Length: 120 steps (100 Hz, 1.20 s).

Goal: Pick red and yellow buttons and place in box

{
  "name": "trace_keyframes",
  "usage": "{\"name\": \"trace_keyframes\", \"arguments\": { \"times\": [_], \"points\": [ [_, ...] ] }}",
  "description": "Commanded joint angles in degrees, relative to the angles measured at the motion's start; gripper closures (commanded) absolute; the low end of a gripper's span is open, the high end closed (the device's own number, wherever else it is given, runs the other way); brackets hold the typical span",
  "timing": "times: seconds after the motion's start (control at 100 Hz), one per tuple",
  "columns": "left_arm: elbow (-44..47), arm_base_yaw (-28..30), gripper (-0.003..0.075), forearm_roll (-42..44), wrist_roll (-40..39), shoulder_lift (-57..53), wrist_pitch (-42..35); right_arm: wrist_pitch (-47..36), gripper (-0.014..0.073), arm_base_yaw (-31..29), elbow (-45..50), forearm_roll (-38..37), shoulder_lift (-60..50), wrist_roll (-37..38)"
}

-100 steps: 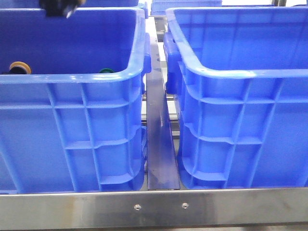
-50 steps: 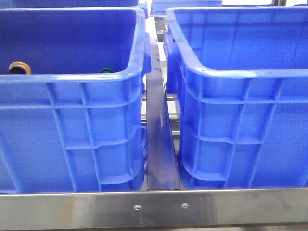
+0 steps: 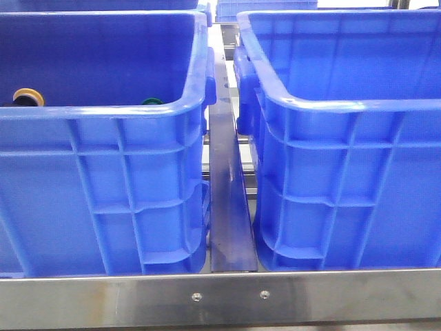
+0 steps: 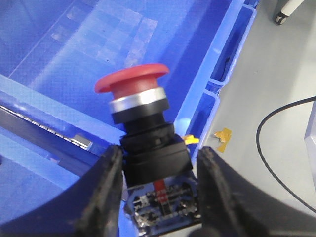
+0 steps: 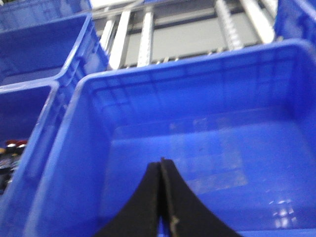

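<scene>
Left gripper [image 4: 159, 170] clamped on red button [image 4: 139, 123] by its black body, cap up, raised over a blue crate [image 4: 74, 59], right gripper [image 5: 161, 197] jaws pressed together, empty, above right-hand box [image 5: 197, 133], yellow button [image 3: 28, 96] in left crate [image 3: 103, 186]

A green-capped button [image 3: 152, 101] lies inside the left blue crate [image 3: 103, 117].

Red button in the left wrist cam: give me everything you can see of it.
The red button has a glossy red domed cap, a silver metal collar below it, then a black plastic body with a contact block at its base. The left gripper holds it roughly upright by the black body, a finger on each side. It hangs above the blue box, touching nothing else.
</scene>
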Motion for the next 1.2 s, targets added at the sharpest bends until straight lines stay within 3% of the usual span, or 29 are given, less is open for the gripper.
{"name": "trace_keyframes", "arguments": {
  "times": [0.0, 0.06, 0.13, 0.32, 0.46, 0.62, 0.86, 1.04, 1.19],
  "points": [
    [-1.44, -0.41, 0.0741, -0.35, -0.15, -1.69, -4.39, -0.37, 0.0662, -0.21, -4.75, 4.02, 4.52, -0.16],
    [-1.44, -0.41, 0.0741, -0.35, -0.15, -1.69, -4.39, -0.73, 0.0649, -0.21, -4.94, 5.73, 6.01, -0.16],
    [-1.44, -0.41, 0.0741, -0.35, -0.15, -1.69, -4.39, 0.25, 0.0573, -0.21, -4.8, 7.8, 7.29, -0.16],
    [-1.44, -0.41, 0.0741, -0.35, -0.15, -1.69, -4.39, 1.91, 0.0194, -0.21, -4.61, 14.8, 9.54, -0.16],
    [-1.44, -0.41, 0.0741, -0.35, -0.15, -1.69, -4.39, 2.33, 0.0037, -0.21, -4.61, 23.29, 11.28, -1.57],
    [-1.44, -0.41, 0.0741, -0.35, -0.15, -1.69, -4.39, 5.42, 0.0032, -0.21, -4.61, 36.24, 15.98, -9.52],
    [-1.44, -0.41, 0.0741, -0.35, -0.15, -1.69, -4.39, 11.02, 0.0032, -0.21, -4.61, 59.56, 25.54, -28.74],
    [-1.44, -0.41, 0.0741, -0.35, -0.15, -1.69, -4.39, 13.94, 0.0032, 0.51, -4.61, 65.52, 32.34, -34.84],
    [-1.44, -0.41, 0.0741, -0.45, -0.15, -1.69, -4.39, 13.16, 0.0032, 4.57, -4.71, 68.14, 36.12, -37.55]
  ]
}}
